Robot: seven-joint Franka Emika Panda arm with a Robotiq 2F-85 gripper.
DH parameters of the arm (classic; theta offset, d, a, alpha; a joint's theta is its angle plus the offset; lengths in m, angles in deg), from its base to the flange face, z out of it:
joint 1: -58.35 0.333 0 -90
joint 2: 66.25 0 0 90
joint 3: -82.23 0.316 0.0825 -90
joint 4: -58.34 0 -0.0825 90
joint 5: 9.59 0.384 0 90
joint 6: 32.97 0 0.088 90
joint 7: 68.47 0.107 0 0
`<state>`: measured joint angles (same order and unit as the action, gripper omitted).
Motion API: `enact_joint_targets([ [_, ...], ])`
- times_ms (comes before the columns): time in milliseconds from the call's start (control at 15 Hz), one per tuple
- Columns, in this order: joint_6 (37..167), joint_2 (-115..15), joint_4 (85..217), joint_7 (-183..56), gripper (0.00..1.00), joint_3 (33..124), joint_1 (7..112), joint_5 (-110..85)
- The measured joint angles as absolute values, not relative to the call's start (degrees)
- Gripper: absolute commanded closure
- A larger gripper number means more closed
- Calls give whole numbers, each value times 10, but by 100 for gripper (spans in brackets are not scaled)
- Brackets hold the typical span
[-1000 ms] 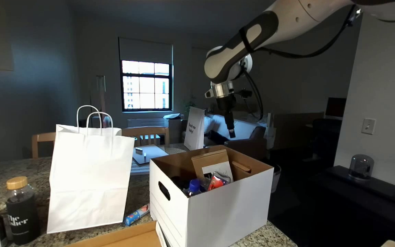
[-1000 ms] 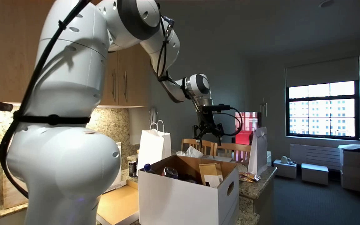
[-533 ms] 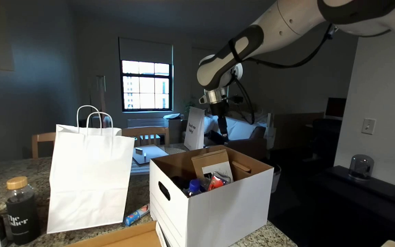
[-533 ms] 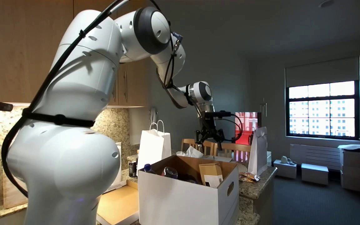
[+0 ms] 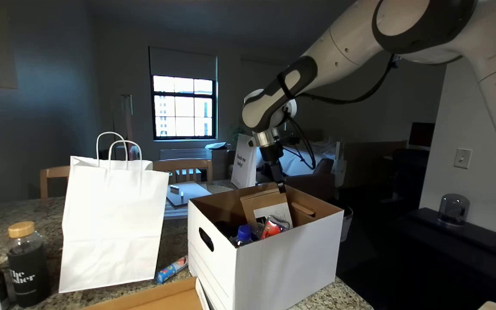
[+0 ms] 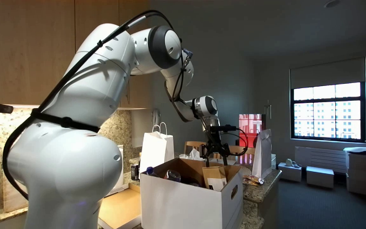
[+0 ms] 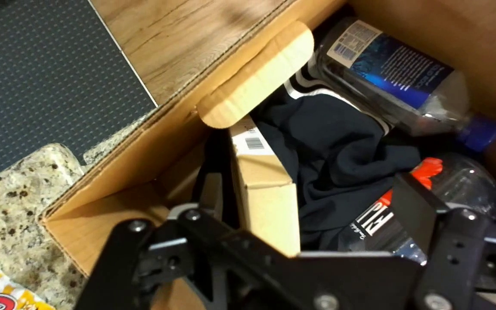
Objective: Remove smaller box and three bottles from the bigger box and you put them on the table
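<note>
In an exterior view, a large white box [image 5: 286, 267] sits lower center on a granite counter [image 5: 334, 298], the end effector [image 5: 281, 189] at its open top. In an exterior view, right of center, the fingers [image 6: 225, 160] stand apart. In the wrist view, inside the large white box: mid-frame, between the fingers, a small brown box [image 7: 269, 198]; upper right, a blue-capped bottle [image 7: 394, 77]; lower right, a red-marked bottle [image 7: 463, 185].
</note>
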<state>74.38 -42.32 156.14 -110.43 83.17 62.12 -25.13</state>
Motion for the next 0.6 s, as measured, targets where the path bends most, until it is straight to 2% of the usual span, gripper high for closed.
enact_joint_targets([
  [133,744,-401,1550,-1097,0,832,621,-262],
  [200,744,-391,1544,-1095,25,832,621,-264],
  [333,744,-372,1531,-1095,33,833,622,-269],
  [600,743,-348,1510,-1093,61,834,624,-286],
])
